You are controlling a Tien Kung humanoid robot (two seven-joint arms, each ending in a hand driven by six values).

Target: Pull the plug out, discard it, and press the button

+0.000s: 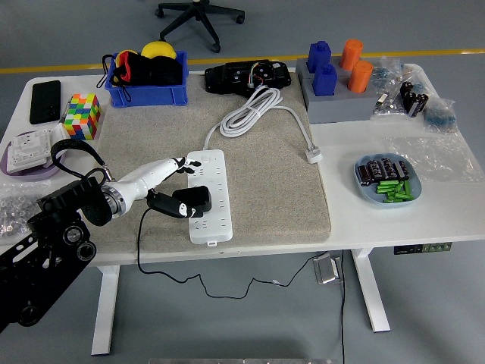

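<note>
On the white table (356, 220): one grey mat (258, 178), one white power strip (208, 193) with one black plug (193, 202) in it, and one coiled white cable (254, 110). One blue bin (148, 92), one colour cube (82, 115) and one black phone (45, 101) sit at the left. Two blue blocks (323, 68) and two orange cylinders (356, 64) stand on one grey base (337, 108). One blue dish (386, 182) lies at the right. One robot hand (163, 186) is visible.

Power strip (208, 197) on mat (258, 174); bin (148, 91) behind; bowl (388, 182) right of mat.
</note>
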